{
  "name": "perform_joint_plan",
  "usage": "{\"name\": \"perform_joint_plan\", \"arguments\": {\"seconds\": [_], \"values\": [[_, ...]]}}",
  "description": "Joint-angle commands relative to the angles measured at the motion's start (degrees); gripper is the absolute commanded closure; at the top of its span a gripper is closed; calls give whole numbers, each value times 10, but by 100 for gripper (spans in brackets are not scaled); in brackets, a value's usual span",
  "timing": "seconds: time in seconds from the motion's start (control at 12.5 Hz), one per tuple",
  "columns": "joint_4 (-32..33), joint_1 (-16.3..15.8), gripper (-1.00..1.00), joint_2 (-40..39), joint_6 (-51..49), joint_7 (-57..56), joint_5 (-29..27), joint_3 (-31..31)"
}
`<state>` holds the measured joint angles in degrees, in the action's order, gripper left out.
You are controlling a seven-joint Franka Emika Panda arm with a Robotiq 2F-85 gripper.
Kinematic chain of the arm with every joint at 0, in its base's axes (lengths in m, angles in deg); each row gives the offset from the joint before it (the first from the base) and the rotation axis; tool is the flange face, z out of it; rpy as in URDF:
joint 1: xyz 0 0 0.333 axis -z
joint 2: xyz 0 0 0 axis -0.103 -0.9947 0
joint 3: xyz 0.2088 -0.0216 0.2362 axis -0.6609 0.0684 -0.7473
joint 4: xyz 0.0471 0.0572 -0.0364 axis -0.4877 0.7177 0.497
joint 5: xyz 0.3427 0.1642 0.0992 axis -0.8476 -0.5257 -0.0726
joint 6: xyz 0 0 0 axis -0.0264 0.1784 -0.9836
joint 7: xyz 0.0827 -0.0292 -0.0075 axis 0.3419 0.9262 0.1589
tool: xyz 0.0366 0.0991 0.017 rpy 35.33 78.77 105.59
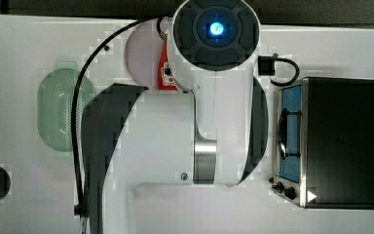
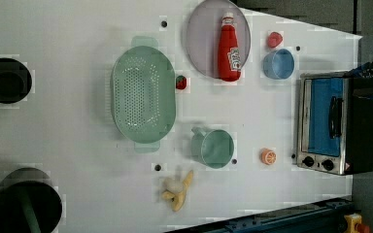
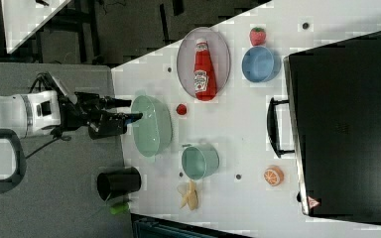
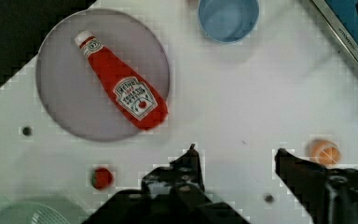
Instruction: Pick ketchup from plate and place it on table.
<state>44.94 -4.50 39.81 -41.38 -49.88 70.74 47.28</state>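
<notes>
**Ketchup lies on the plate, end effector waits apart from it**

The ketchup point(image 4: 121, 86) lies flat on the plate point(image 4: 65, 112). Its fat bottom end reaches the plate's rim, and its white cap points toward the middle and far side of the plate. In the wrist view its long side runs at a slant, not in line with the gap between the two fingers.

The end effector point(image 4: 237, 151) holds nothing. Its two dark fingers stand well apart, with bare white surface point(image 4: 223, 102) between them. The ketchup is off to one side of that gap, not under it. The arm would likely need to move over the plate and turn the wrist so the fingers can close across the bottle's thin side.

Near the plate sit a blue bowl point(image 2: 278, 63) and a small red strawberry point(image 2: 274, 39). Another small red fruit point(image 2: 181, 82) lies between the plate and the green basket point(image 2: 143, 94). Farther from the plate are a green cup point(image 2: 213, 148), an orange slice point(image 2: 268, 156), a banana point(image 2: 177, 188) and a toaster oven point(image 2: 332, 124). Nothing lies on the ketchup or blocks the way down to it. The blue bowl is the closest thing to bump.
</notes>
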Motion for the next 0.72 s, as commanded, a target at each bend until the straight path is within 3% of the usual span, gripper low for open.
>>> {"name": "perform_joint_plan", "arguments": {"seconds": [0.08,0.24,0.72], "values": [[30,57,-58,95,-88,43,-25,-25],[30,57,-99,80,-85,22,-25,-29],[28,47,-100,-27,-4,-20,-26,-54]]}}
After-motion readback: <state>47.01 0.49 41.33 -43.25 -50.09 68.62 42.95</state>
